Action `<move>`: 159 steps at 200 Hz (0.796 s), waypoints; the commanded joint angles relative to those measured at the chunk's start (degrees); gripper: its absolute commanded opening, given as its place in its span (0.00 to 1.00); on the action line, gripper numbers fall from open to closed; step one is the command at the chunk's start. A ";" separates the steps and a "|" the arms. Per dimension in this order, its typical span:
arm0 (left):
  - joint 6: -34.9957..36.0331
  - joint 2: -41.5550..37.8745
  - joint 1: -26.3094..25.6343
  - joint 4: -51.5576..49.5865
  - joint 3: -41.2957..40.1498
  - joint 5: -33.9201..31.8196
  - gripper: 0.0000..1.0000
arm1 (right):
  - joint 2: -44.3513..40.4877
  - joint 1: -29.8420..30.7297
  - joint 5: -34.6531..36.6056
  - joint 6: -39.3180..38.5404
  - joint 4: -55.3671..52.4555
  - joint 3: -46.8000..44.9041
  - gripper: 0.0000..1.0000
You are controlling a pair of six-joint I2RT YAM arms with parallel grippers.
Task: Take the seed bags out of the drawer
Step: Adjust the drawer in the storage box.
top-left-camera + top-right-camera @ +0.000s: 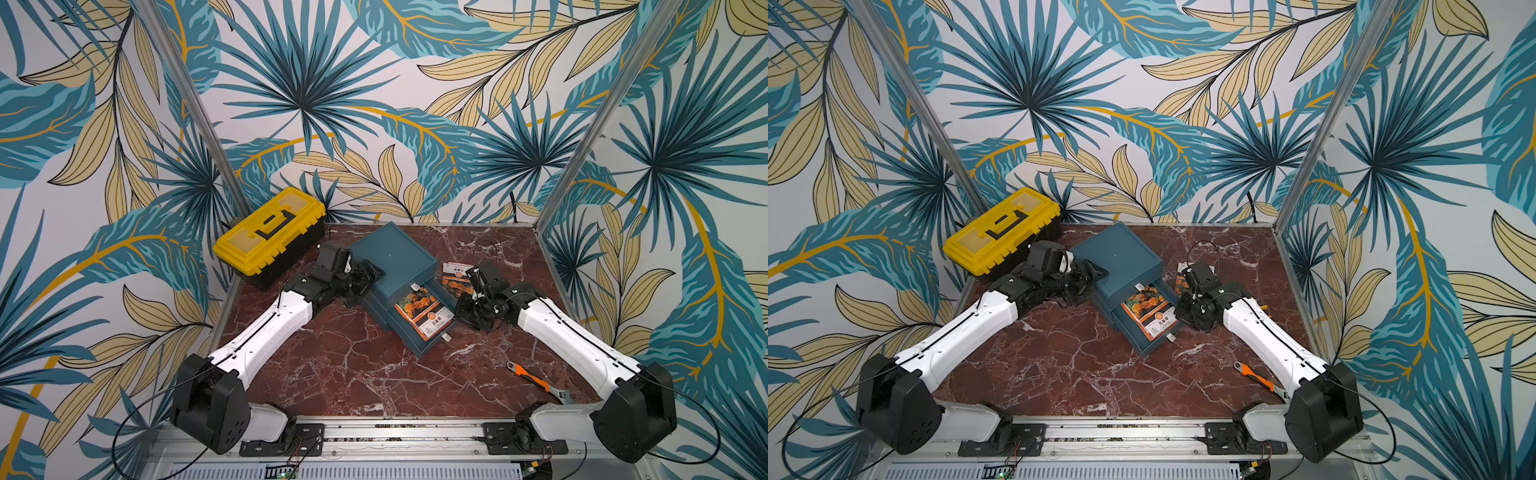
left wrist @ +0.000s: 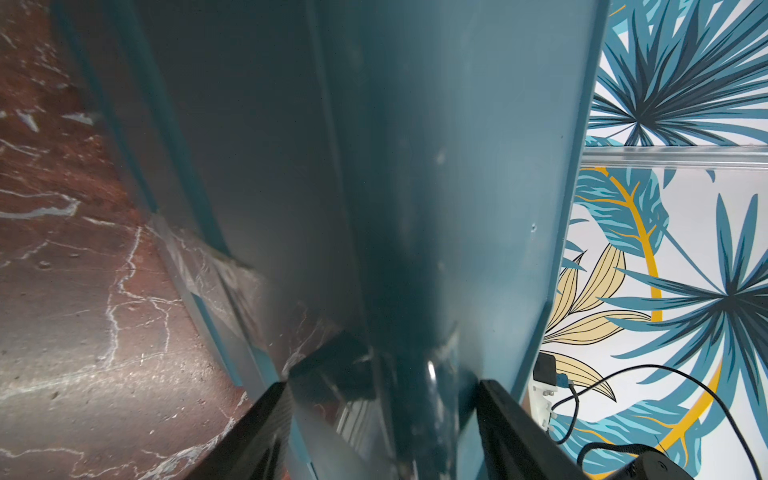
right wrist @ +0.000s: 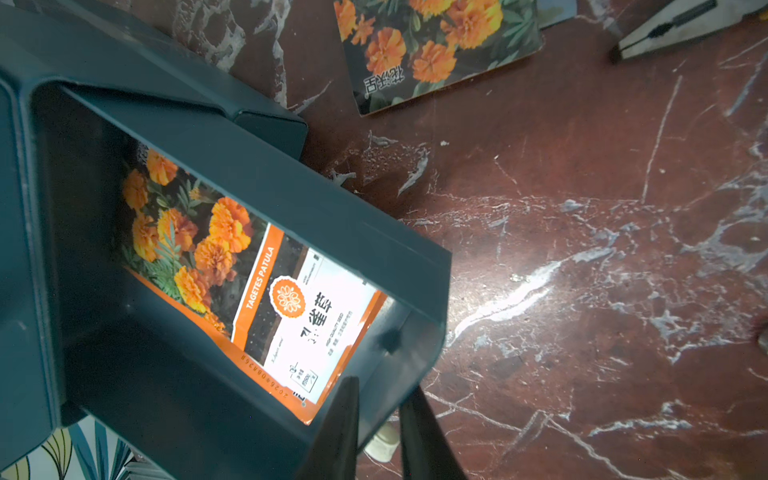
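A teal drawer cabinet [image 1: 390, 253] [image 1: 1117, 257] stands mid-table with a lower drawer [image 1: 440, 291] pulled out. One of the seed bags [image 1: 422, 309] [image 1: 1148, 311] [image 3: 232, 270], with orange flowers on it, lies flat inside the drawer. Another seed bag [image 1: 455, 276] [image 3: 436, 50] lies on the table to the right of the cabinet, partly behind my right wrist. My right gripper [image 1: 454, 319] [image 3: 378, 395] is at the drawer's front corner, one finger inside and one outside, closed on the front wall. My left gripper [image 1: 372, 270] [image 2: 382, 390] is part open at the cabinet's [image 2: 415, 166] rear left edge.
A yellow toolbox [image 1: 270, 228] stands at the back left, just behind my left arm. An orange-handled wrench [image 1: 534, 378] [image 1: 1258, 376] lies near the front right beside my right arm. The metal jaws of a tool [image 3: 665, 29] lie next to the loose bag.
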 commanded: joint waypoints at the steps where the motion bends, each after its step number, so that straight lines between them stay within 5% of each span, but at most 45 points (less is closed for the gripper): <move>1: -0.41 0.63 0.25 2.78 -1.54 -0.05 0.74 | 1.33 -0.28 -3.55 -1.88 -0.11 0.07 0.18; 159: -1.15 -0.19 0.30 4.50 -3.40 -0.33 0.74 | 2.80 -2.48 -10.98 -6.80 -7.46 4.65 0.01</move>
